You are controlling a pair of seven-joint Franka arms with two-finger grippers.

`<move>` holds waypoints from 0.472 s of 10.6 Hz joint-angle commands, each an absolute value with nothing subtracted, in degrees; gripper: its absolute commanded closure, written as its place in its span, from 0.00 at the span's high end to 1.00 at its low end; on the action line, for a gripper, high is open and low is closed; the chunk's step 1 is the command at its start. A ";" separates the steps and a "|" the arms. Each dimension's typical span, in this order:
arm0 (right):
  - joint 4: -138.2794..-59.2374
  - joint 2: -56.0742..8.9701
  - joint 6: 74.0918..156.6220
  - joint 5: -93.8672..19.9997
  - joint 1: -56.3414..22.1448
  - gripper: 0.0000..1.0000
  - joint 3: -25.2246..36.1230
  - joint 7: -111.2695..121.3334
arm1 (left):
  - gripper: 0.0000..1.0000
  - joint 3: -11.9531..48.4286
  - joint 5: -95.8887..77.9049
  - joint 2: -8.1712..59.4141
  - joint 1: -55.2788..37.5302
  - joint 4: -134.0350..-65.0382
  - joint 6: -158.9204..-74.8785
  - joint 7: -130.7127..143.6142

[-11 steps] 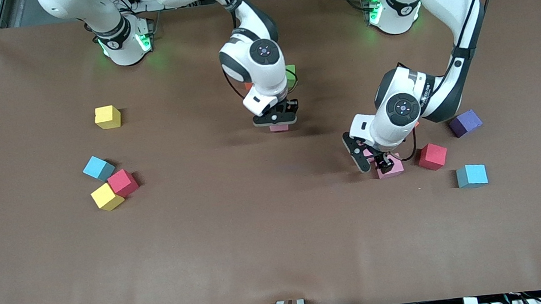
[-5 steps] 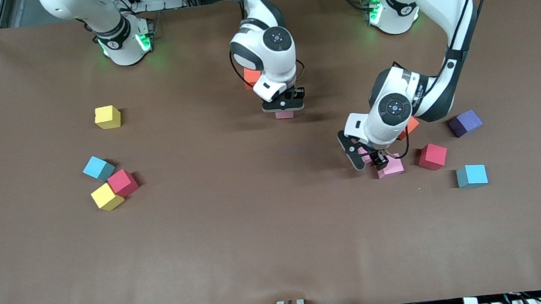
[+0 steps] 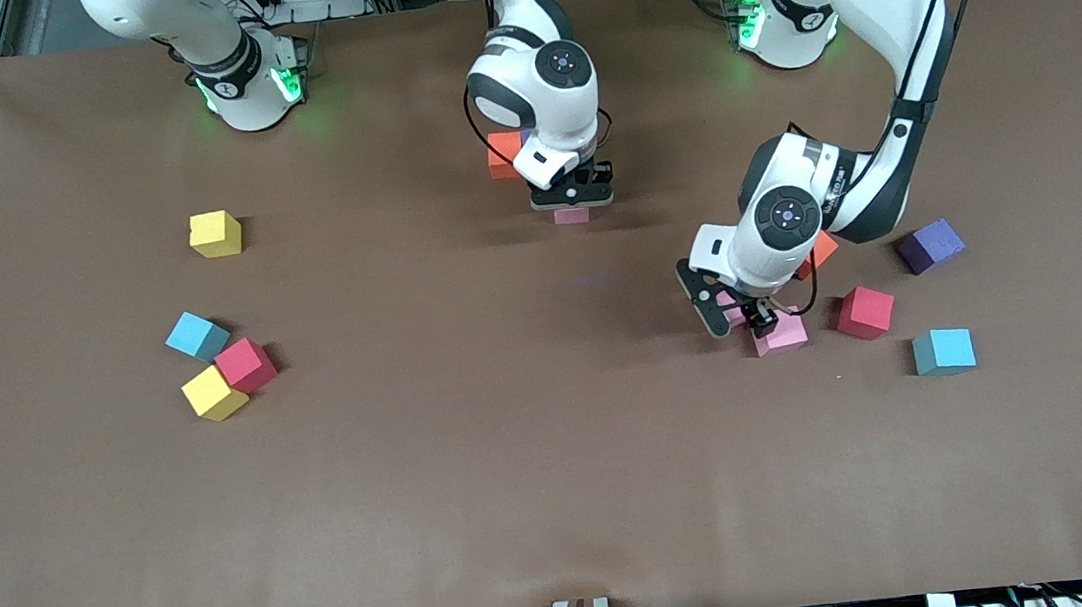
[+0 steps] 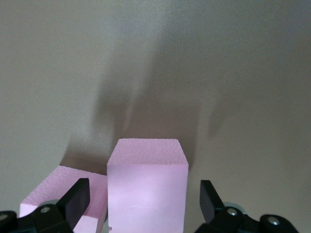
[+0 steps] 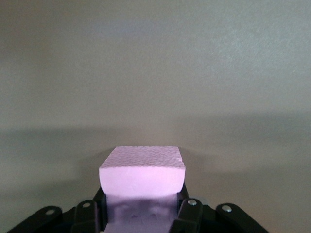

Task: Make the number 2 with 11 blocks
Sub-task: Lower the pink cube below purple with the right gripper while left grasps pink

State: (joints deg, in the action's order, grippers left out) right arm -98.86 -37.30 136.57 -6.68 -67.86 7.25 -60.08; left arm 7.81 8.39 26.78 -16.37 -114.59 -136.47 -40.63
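Note:
My right gripper [image 3: 572,202] is shut on a pink block [image 3: 571,216] [image 5: 142,171], low over the middle of the table, beside an orange block [image 3: 504,150] that the arm partly hides. My left gripper [image 3: 738,316] [image 4: 144,201] stands open around a second pink block [image 4: 147,184] on the table, with both fingers apart from its sides. A third pink block [image 3: 786,335] [image 4: 53,191] lies right beside that one, outside one finger. The number 2 does not show in any view.
Near the left gripper lie an orange block [image 3: 822,252], a red one [image 3: 866,312], a purple one [image 3: 931,245] and a light blue one [image 3: 944,351]. Toward the right arm's end lie two yellow blocks [image 3: 215,233] [image 3: 214,393], a light blue one [image 3: 197,336] and a red one [image 3: 246,365].
The right arm has carried its pink block toward the robots' bases, up beside the orange block, now covering the green block. The left gripper shifted slightly and stays open around its pink block.

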 commanded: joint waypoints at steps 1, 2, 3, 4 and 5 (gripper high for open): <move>-99.14 -37.35 136.85 -6.42 -69.25 0.30 8.00 -61.70 | 1.00 7.56 10.02 25.58 -16.61 -116.28 -137.46 -38.07; -99.23 -37.35 136.85 -6.42 -69.43 0.29 8.00 -61.70 | 1.00 7.56 10.02 25.66 -16.61 -116.28 -137.46 -37.62; -99.66 -37.35 136.93 -6.42 -69.69 0.29 8.00 -61.79 | 1.00 7.56 10.02 25.75 -16.61 -116.28 -137.46 -37.44; -100.10 -37.35 137.11 -6.42 -70.05 0.29 8.00 -61.79 | 1.00 7.56 10.11 25.75 -16.61 -116.37 -137.46 -37.53; -100.19 -37.35 137.02 -6.42 -70.40 0.29 8.00 -61.87 | 1.00 7.56 10.02 25.84 -16.61 -116.28 -137.46 -37.53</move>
State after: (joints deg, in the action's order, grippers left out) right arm -98.94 -37.31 136.57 -6.67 -68.74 7.32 -60.24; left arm 7.81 8.44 26.78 -16.37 -115.16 -136.47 -39.08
